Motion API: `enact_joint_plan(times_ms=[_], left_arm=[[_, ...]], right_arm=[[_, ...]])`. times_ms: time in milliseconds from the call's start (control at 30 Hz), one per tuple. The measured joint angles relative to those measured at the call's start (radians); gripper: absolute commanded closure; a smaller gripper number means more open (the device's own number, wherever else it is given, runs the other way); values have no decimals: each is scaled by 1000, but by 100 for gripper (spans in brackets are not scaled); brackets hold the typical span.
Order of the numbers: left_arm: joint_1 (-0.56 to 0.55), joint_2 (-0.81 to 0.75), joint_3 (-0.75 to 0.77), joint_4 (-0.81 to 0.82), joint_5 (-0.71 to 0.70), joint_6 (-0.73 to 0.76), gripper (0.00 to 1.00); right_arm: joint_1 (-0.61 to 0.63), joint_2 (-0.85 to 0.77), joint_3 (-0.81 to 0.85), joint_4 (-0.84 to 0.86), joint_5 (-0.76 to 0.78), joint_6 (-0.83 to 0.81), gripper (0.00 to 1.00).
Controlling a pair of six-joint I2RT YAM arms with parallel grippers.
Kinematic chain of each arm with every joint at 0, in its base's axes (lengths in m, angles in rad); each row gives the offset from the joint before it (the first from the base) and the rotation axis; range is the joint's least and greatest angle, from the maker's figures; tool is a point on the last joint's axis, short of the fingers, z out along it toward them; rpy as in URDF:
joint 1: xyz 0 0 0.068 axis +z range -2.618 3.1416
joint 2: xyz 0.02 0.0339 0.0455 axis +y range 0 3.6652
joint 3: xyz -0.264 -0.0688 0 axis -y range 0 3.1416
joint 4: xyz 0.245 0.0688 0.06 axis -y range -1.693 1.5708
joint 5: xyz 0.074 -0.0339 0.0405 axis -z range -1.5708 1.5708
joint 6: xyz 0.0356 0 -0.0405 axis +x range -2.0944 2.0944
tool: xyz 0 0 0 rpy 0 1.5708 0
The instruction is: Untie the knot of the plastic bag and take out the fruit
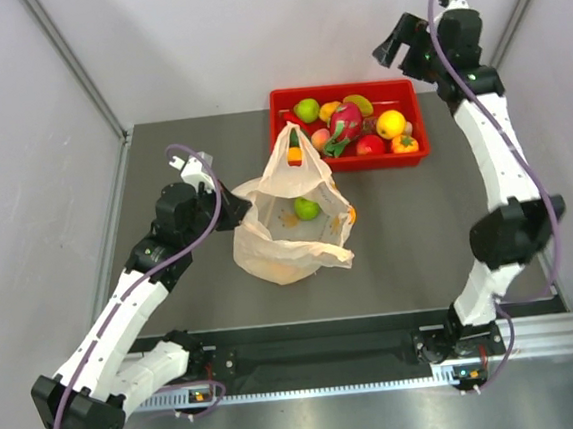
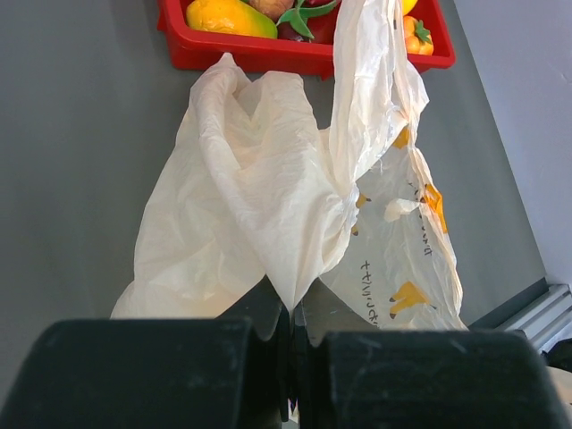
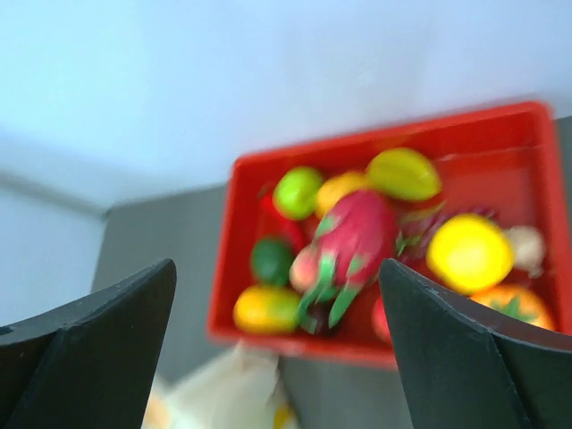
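**A:** Where's the plastic bag (image 1: 290,232)?

**B:** In the middle of the top view, slumped on the table (image 1: 419,233) with its mouth gaping upward. One handle loop (image 1: 297,151) stands up toward the red tray (image 1: 279,103) at upper centre. I can't make out a knot anywhere. Judging by the open mouth, it's undone.

**A:** And the grippers?

**B:** The left gripper (image 1: 228,208) sits at the bag's left edge, jaws pressed together on a fold of the plastic. Its wrist view shows the film running down between the fingers (image 2: 143,375). The right gripper (image 1: 393,50) is at the upper right, jaws spread wide with nothing between them, looking down on the tray's pile of fruit (image 3: 349,241).

**A:** What's left inside?

**B:** A green fruit (image 1: 307,208) shows in the mouth, just right of the left gripper. The orange at the bag's right edge is just print on the plastic.

**A:** So who reaches in?

**B:** The right, I'd say. The left is nearer but busy holding the rim. The bag's long axis runs top to bottom in the frame. The green fruit lies down and left of the right gripper, well apart, beyond the tray. The right would need to clear the tray and the standing loop, then drop in from above.
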Motion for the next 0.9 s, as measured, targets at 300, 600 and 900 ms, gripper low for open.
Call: enact_joint_plan(times_ms=[300,600,900], left_arm=[[0,-22,-35,-1,5,9,100],[0,-101,-115,-15,23,0,100],[0,-203,-193,-84,-5,-54,100]], right_arm=[[353,-486,-444,-105,-193,-214,74],[706,-471,-721,-148,-56,-243,100],[932,-270,-816,8,103,-211,100]])
